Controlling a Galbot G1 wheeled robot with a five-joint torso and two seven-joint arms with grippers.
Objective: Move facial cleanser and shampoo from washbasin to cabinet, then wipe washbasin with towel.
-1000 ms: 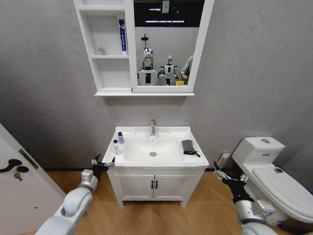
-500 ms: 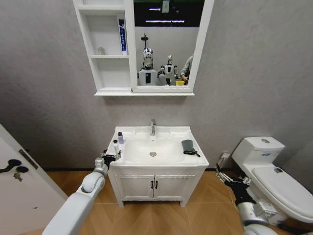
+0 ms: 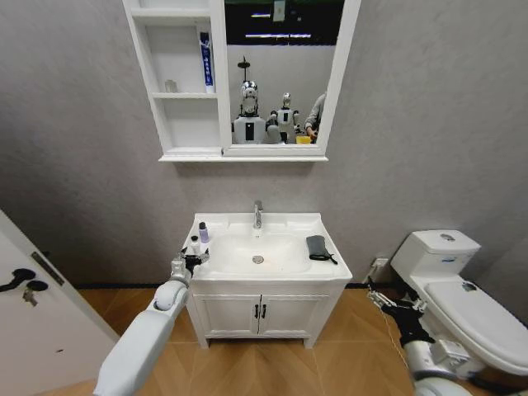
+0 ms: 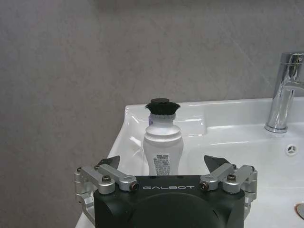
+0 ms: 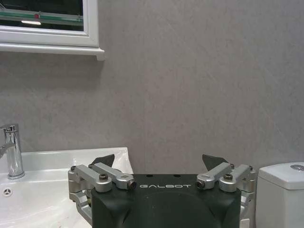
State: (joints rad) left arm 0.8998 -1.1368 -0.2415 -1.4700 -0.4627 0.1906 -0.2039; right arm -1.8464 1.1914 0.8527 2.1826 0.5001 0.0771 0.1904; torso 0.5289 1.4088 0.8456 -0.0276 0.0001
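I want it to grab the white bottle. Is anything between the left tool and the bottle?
No. The left tool is open right in front of the white bottle on the washbasin corner, with nothing visible in the gap.

The washbasin (image 3: 266, 262) sits against the far wall, with the cabinet (image 3: 188, 82) hung on that wall above it. The tap (image 3: 258, 214) stands at the basin's far edge, behind the bowl. Two bottles stand on the left rim, one (image 3: 203, 232) farther back, the other (image 3: 195, 245) nearer. The left gripper (image 3: 190, 262) is at the near left corner, just before the nearer bottle. The towel (image 3: 318, 247) lies on the right rim. The toilet (image 3: 462, 293) stands right of the basin, and the right gripper (image 3: 378, 297) hangs low between the two.
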